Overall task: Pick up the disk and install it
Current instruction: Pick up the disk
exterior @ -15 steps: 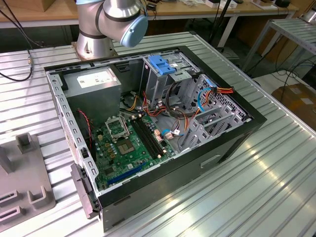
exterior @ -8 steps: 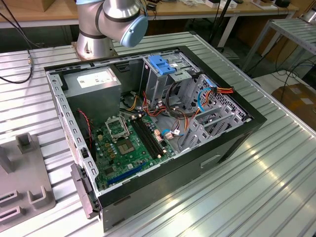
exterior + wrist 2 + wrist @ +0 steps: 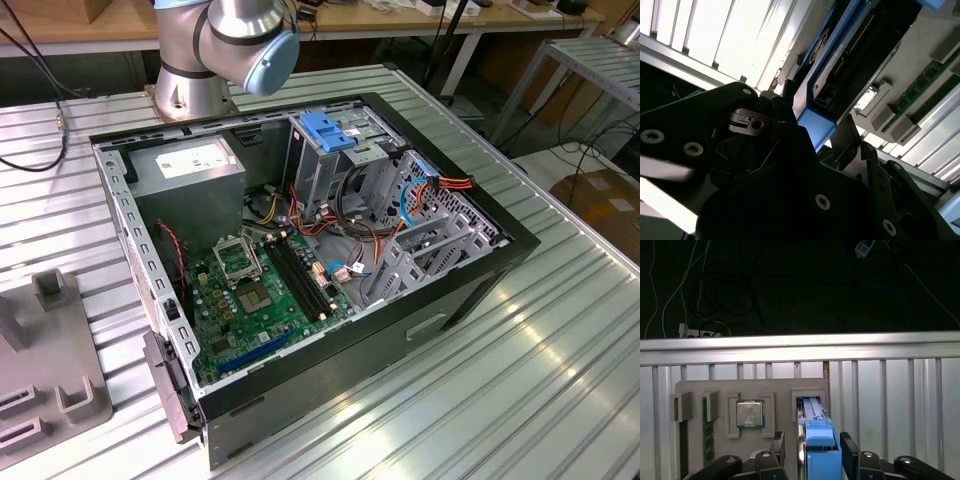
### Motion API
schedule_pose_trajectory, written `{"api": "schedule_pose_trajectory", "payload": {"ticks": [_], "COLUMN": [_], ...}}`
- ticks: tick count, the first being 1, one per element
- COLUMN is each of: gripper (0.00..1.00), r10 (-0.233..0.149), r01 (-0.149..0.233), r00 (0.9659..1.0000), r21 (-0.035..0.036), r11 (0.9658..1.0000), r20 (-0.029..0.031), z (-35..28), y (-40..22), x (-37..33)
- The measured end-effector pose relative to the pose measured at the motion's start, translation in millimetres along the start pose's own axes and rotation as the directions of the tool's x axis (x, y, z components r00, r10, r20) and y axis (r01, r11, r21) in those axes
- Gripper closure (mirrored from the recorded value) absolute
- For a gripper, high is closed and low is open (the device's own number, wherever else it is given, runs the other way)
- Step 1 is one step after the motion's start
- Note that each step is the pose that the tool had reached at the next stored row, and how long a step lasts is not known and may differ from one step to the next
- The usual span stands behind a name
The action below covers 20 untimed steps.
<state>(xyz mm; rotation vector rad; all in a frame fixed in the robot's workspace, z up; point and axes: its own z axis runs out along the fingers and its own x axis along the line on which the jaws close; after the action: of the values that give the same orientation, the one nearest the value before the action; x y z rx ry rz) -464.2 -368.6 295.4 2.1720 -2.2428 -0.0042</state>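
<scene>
First wrist view, lower left: grey fixture tray (image 3: 730, 386) holds a memory stick (image 3: 706, 430), then a processor (image 3: 750, 414). Lower centre: the disk (image 3: 817, 432) stands on edge in its slot. The gripper (image 3: 813, 442) straddles it, jaws apart, with a gap showing on one side. Judgement: centre on both blue rails and close squarely, without skewing the disk.

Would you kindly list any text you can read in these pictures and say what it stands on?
No text is readable.
Too small to read: white label on the grey metal power-supply box.
Blurred: markings on the silver square processor chip in the grey tray.
</scene>
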Motion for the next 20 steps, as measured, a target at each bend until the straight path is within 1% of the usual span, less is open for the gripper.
{"api": "schedule_pose_trajectory", "payload": {"ticks": [3,6,7,8,13,14,15,16,20], "gripper": [0.44,0.44,0.46,0.53,0.54,0.61,0.61,0.63,0.63], "r10": [0.000,0.000,0.000,0.000,0.000,0.000,0.000,0.000,0.000], "r01": [0.000,0.000,0.000,0.000,0.000,0.000,0.000,0.000,0.000], "r00": [1.0000,1.0000,1.0000,1.0000,1.0000,1.0000,1.0000,1.0000,1.0000], "r21": [-0.0003,-0.0002,-0.0003,-0.0002,-0.0002,-0.0002,-0.0002,-0.0002,-0.0003], "r11": [1.0000,1.0000,1.0000,1.0000,1.0000,1.0000,1.0000,1.0000,1.0000], "r20": [0.0028,0.0029,0.0029,0.0029,0.0028,0.0029,0.0029,0.0029,0.0029], "z": [0.5,0.5,0.5,0.6,0.7,0.7,0.7,0.7,0.7], "y": [0.0,0.0,0.0,0.0,0.0,0.0,0.0,0.0,0.0], "x": [-0.6,-0.8,-0.8,-0.8,-0.7,-0.7,-0.8,-0.8,-0.8]}}
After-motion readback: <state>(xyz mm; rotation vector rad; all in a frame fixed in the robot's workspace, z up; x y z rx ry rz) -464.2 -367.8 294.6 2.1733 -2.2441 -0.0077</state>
